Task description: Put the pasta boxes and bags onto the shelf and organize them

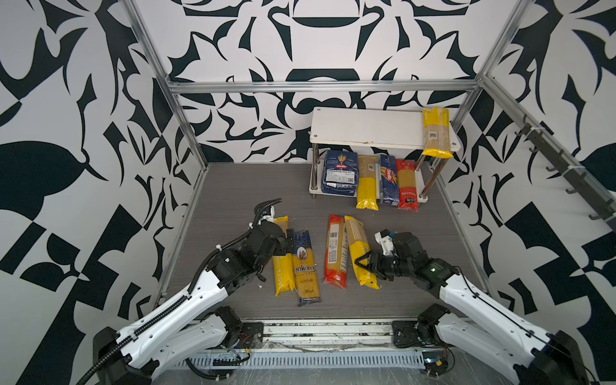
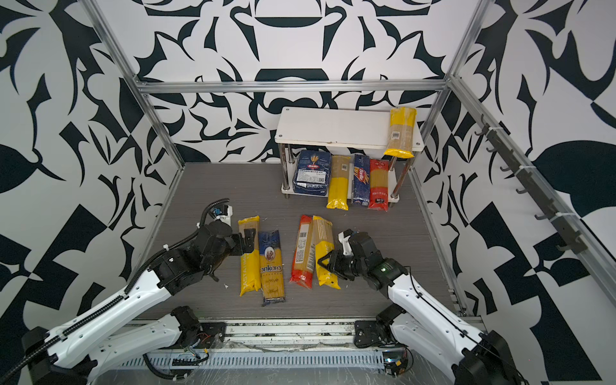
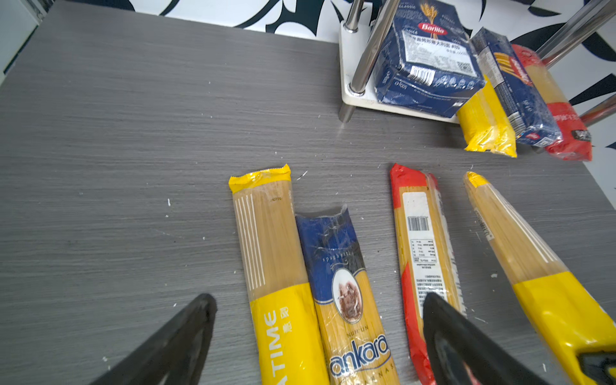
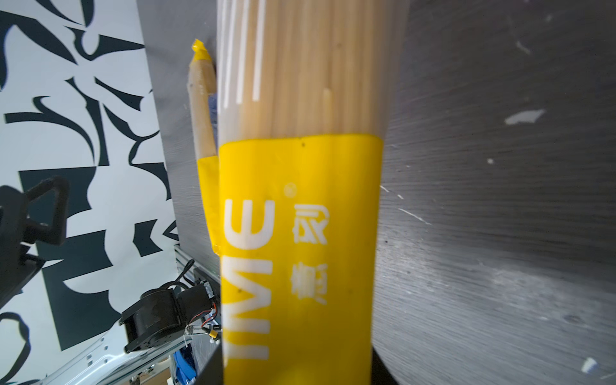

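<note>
The shelf (image 1: 363,128) stands at the back right. Its top board carries one yellow-ended bag (image 1: 436,131) at the right end. On its lower board lie a wide Barilla box (image 1: 340,176), a yellow bag (image 1: 366,186), a narrow Barilla box (image 1: 389,180) and a red bag (image 1: 406,185). On the table lie a PASTATIME bag (image 1: 281,270), an ankara bag (image 1: 305,266) and a red bag (image 1: 336,253). My left gripper (image 3: 318,300) hovers open over the first two. My right gripper (image 1: 365,266) is shut on another yellow PASTATIME bag (image 4: 300,200), which is held up off the table, clear of the red one.
The grey table (image 1: 233,200) is walled by patterned panels and aluminium frame posts (image 1: 186,116). A rail of dark hooks (image 1: 560,166) runs along the right wall. The shelf's chrome posts (image 3: 370,50) stand close beside the wide box.
</note>
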Controlling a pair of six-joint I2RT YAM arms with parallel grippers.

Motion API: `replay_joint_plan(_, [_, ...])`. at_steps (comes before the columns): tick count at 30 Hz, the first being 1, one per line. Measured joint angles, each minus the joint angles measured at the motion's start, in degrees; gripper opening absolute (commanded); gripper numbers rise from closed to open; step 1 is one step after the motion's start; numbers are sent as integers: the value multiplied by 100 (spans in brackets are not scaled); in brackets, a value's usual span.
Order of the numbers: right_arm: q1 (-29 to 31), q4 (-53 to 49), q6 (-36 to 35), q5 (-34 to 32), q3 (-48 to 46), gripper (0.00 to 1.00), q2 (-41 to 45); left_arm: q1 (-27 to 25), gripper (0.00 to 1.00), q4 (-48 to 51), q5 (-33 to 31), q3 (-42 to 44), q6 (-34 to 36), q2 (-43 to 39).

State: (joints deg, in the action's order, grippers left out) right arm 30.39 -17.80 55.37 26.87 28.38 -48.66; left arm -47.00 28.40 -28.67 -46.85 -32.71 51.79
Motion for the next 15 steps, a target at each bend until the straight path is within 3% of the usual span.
replay_joint_plan(15, [0, -553, -61, 76, 256, 7, 321, 0, 99, 81, 57, -92, -13, -83])
